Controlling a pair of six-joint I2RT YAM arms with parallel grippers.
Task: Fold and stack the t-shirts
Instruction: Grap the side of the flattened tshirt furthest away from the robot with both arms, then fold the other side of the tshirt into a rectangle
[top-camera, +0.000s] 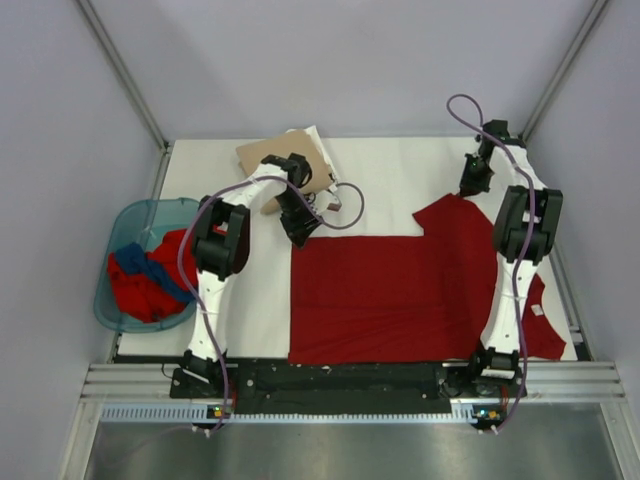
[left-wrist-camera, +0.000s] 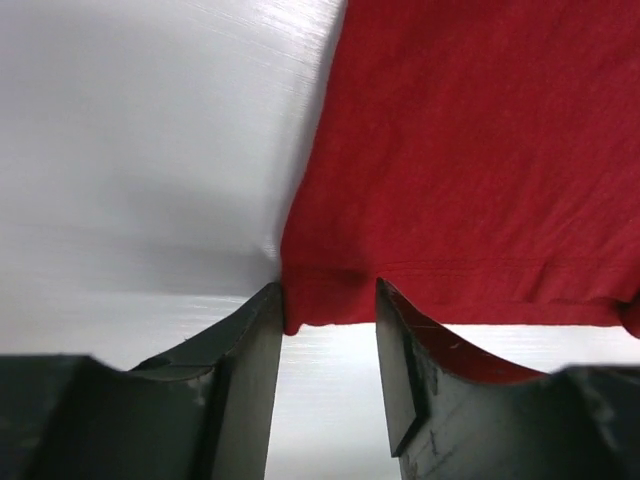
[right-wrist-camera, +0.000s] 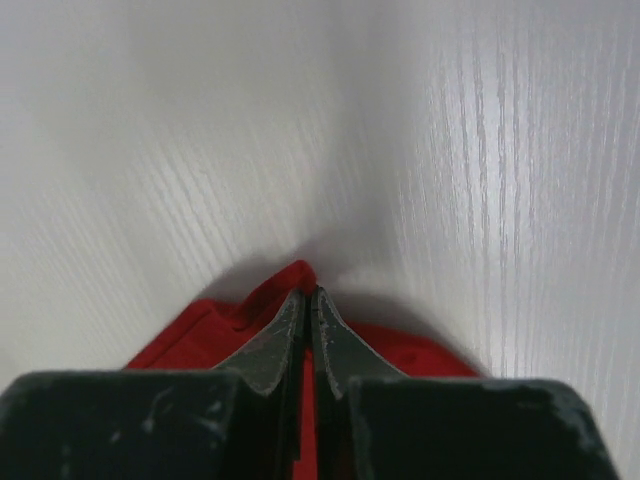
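Cloth first: dark red tee (top-camera: 390, 295) lies flat on the white surface (top-camera: 400, 170) btwn the two arms. It is soft matte knit, its near edge along the arm bases, a broad rectangle w/ one sleeve jutting at the far right. A small white tag (top-camera: 537, 310) sits on the red cloth just right of the right arm (print too small to read). The surface is white laminate w/ fine wood-grain lines.

Beside its left edge, a translucent teal plastic tub (top-camera: 110, 300) w/ rounded corners holds a crumpled red tee (top-camera: 150, 295) and blue tee (top-camera: 135, 262).

Left fingers (left-wrist-camera: 245, 350), black and wedge-shaped, stand parted astride the dark red tee's far-left corner, the stitched hem btwn them, unpinched. Farther off, right fingers (right-wrist-camera: 275, 350) are clenched on a fold of the same tee at the sleeve tip, cloth bunched beneath.

Farthest, by the left arm, a folded tan tee (top-camera: 270, 155) lies flat and squarish, a white tee (top-camera: 316, 137) peeking from under it.
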